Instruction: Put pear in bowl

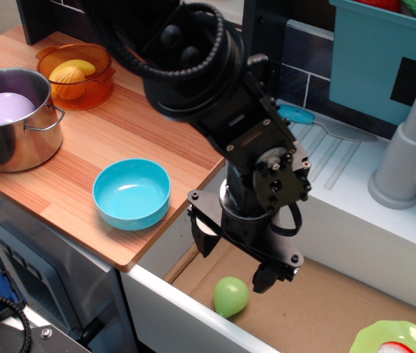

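The light-green pear [231, 296] lies on the brown floor of the sink basin, near its front wall. The cyan bowl [132, 193] sits empty on the wooden counter near its front edge, up and to the left of the pear. My gripper [236, 257] hangs over the basin just above the pear, a little to its upper right. Its two black fingers are spread apart with nothing between them. One fingertip [264, 279] is close beside the pear but apart from it.
A steel pot [15, 118] with a lilac item inside stands at the counter's left. An orange see-through bowl [76, 73] holds yellow fruits at the back. A green plate [399, 341] lies in the basin at lower right. A grey faucet [406, 158] stands at right.
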`<state>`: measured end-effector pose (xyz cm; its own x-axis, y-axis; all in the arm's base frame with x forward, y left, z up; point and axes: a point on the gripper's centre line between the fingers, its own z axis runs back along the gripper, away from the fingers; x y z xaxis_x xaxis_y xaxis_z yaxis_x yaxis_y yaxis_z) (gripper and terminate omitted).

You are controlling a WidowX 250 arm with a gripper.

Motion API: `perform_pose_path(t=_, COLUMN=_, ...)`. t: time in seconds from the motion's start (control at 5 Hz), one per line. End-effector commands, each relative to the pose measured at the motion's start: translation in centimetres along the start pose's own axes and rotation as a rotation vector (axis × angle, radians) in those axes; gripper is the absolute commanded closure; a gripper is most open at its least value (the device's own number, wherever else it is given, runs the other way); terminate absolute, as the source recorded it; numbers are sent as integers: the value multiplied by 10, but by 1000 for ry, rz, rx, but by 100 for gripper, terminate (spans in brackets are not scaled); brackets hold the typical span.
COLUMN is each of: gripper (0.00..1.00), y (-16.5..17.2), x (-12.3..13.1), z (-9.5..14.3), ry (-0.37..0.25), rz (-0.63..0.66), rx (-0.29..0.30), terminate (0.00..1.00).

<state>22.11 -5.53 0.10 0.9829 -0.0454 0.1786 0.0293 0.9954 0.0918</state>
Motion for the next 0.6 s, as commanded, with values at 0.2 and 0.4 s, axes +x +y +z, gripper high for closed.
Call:
perform_pose_path(t=0.2, gripper=0, y=-1, x=3, z=-14, ry=45, rz=-3, rx=-33, terminate=0)
perform_pose_path(t=0.4, gripper=0, y=-2, x=4, z=-23, ry=50, rz=26, rx=-26, terminate=0)
